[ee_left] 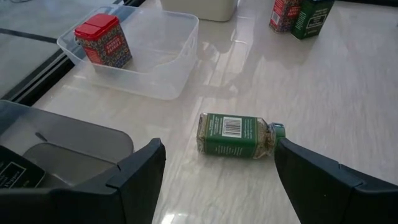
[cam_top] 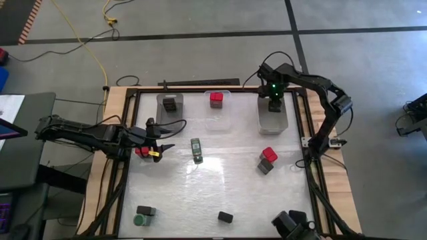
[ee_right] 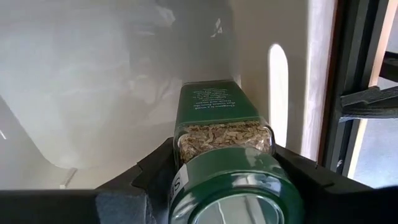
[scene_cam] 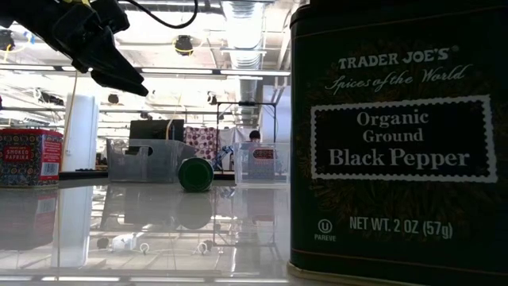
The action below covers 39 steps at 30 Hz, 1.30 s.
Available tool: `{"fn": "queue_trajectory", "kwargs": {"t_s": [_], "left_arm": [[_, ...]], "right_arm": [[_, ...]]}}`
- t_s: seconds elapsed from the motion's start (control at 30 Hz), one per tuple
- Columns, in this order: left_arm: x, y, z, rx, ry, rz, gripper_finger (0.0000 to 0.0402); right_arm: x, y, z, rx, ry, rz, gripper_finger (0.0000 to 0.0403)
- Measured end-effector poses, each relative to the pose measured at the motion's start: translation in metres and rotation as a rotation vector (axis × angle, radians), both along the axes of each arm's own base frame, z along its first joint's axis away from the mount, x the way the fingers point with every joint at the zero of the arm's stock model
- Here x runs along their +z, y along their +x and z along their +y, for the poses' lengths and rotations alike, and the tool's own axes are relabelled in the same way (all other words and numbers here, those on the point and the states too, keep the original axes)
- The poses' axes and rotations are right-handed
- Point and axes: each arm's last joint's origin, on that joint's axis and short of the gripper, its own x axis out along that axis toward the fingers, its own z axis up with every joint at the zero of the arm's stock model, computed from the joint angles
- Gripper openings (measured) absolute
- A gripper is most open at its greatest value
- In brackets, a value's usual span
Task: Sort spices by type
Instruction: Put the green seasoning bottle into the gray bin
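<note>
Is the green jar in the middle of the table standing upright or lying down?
Lying down. The green jar rests on its side on the table; its label faces up and its cap points sideways.

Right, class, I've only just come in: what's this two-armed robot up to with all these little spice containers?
It is sorting spices into clear bins at the far side of the table. The right hand holds a green-lidded jar over the right-hand bin. The left hand is open, aimed at another green jar lying on its side mid-table. The middle bin has one red box; the left bin holds a black box. Several containers remain loose on the table.
</note>
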Motion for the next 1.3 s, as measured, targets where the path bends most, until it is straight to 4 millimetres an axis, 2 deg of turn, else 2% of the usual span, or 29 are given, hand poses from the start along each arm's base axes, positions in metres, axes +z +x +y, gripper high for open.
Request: {"fn": "queue_trajectory", "kwargs": {"t_s": [0.63,0.93,1.3], "left_arm": [[0.0000,0.0000,0.0000,0.000,0.000,0.000,0.0290],[0.0000,0.0000,0.0000,0.000,0.000,0.000,0.0290],[0.0000,-0.0001,0.0000,0.000,0.000,0.000,0.0290]], "right_arm": [[0.0000,-0.0006,0.0004,-0.002,0.006,0.004,0.0241],[0.0000,-0.0006,0.0004,-0.002,0.006,0.004,0.0260],[0.0000,-0.0006,0.0004,-0.002,0.006,0.004,0.0261]]}}
